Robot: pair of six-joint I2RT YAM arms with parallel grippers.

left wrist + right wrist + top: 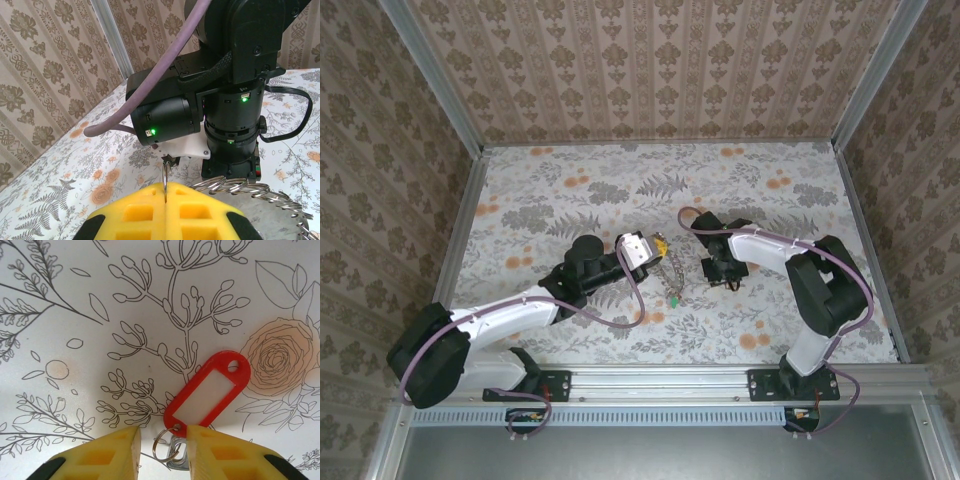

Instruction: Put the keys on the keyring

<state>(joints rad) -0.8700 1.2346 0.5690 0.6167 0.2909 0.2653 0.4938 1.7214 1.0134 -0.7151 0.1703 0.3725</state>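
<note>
The left gripper (pixel 165 194) pinches the keyring (pixel 235 186) at a flowered table (pixel 570 190).
The right gripper (pixel 162 436) straddles a red-tagged key (pixel 176 460); whether it grips cannot be told.

Bright even diffuse light; soft shadows; right pincer (pixel 163 440) slightly blurred near lens.

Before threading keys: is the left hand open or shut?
Shut: the left hand has its yellow pads meeting without a gap, pinching the keyring between them.

Floral tablecloth (pixel 570 190), damask-papered walls (pixel 650 70)
</note>
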